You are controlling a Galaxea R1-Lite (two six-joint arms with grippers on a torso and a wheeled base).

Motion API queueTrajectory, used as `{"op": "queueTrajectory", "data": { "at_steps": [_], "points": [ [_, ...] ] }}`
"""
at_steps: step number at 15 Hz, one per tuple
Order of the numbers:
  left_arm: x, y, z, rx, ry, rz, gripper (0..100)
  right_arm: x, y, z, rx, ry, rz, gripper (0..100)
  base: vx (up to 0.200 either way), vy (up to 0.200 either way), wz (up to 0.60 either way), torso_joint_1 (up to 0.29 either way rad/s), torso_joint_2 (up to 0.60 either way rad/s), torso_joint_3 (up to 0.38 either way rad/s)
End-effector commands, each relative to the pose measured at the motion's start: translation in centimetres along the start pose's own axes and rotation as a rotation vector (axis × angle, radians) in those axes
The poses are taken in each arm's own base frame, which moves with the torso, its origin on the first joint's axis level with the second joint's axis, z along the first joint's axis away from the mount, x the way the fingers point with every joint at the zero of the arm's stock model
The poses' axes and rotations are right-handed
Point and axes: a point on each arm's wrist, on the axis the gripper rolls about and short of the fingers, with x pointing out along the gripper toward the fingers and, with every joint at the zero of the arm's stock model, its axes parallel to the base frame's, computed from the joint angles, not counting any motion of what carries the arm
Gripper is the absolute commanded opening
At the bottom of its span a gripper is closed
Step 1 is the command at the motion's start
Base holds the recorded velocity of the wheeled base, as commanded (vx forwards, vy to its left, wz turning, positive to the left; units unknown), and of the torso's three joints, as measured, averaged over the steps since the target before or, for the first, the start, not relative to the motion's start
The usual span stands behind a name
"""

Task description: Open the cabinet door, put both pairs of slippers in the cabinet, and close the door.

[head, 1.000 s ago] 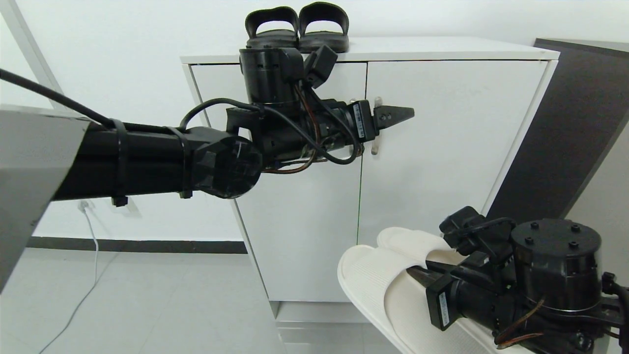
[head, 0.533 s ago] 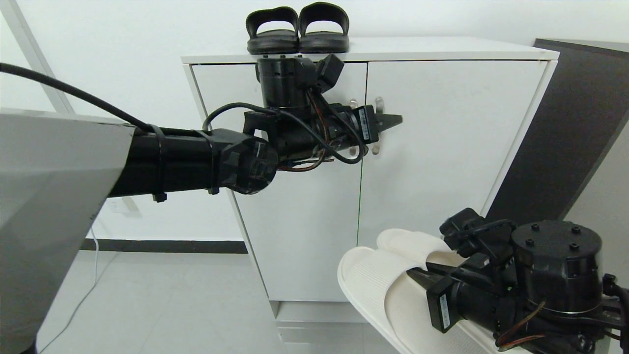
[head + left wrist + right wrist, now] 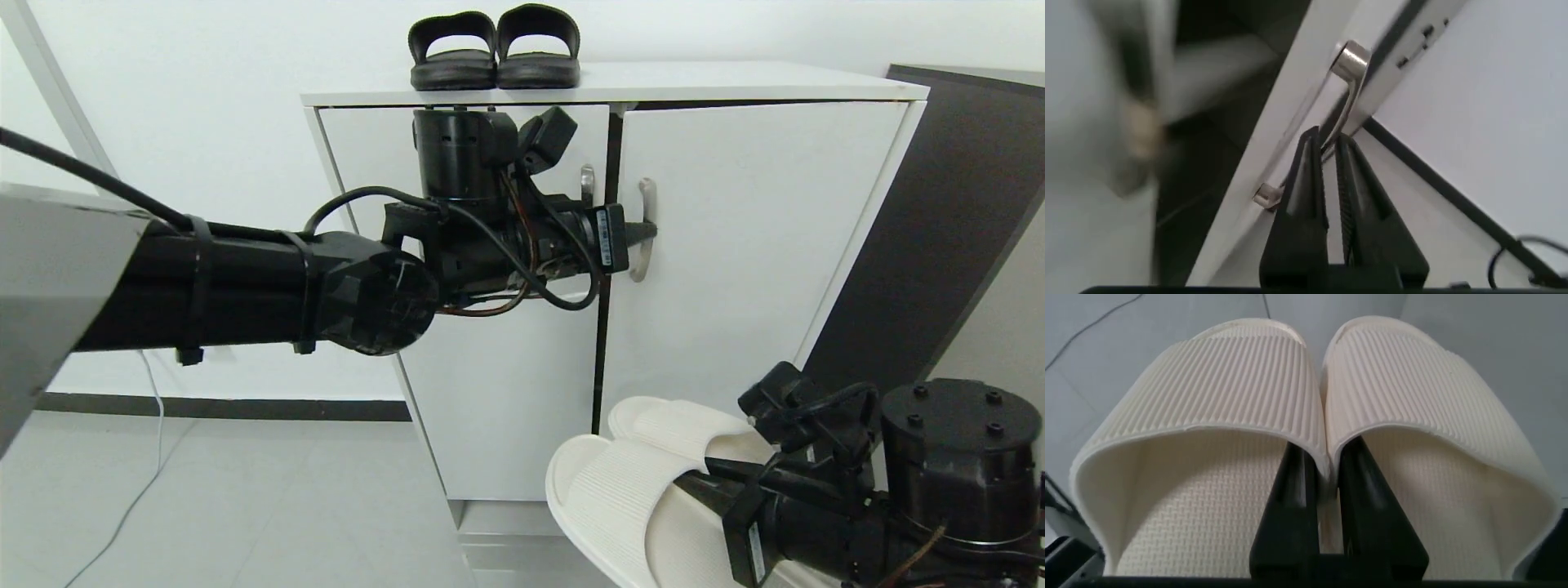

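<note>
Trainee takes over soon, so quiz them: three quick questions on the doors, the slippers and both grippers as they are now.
1. True or false: the right door is fully shut.
2. What is the left gripper closed on? A) a cloth B) the right door's handle C) nothing
3. Fill in: the right gripper holds the ___ slippers, while the black slippers sit on ___ of the cabinet.
Key: 1 false, a dark gap shows it ajar. 2 B. 3 white slippers; top.
</note>
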Motion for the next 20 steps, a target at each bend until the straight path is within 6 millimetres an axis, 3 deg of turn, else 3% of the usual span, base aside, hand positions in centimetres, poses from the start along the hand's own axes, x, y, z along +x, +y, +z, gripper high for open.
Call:
{"op": "queueTrajectory", "data": {
  "at_steps": [1, 6, 9, 20],
  "points": [
    [-2.1, -2.1, 0.5, 0.019, -0.009, -0.028, 0, -0.9, 0.0, 0.1, -0.004, -0.017, 0.017, 0, 0.000, 0.000, 0.00, 0.000, 0.00, 0.000],
    [-5.1, -3.2, 0.5, 0.027, -0.044, -0.036, 0, -1.1, 0.3, -0.7, -0.052, 0.012, 0.033, 0, 0.000, 0.000, 0.00, 0.000, 0.00, 0.000],
    [-5.5, -1.4, 1.1, 0.007, -0.063, 0.004, 0, -1.1, 0.6, -1.4, -0.095, 0.036, 0.061, 0, 0.000, 0.000, 0.00, 0.000, 0.00, 0.000],
    [-0.3, 1.9, 1.1, -0.063, -0.105, 0.016, 0, -0.5, 1.0, -2.1, -0.105, 0.075, 0.078, 0, 0.000, 0.000, 0.00, 0.000, 0.00, 0.000]
  ]
}}
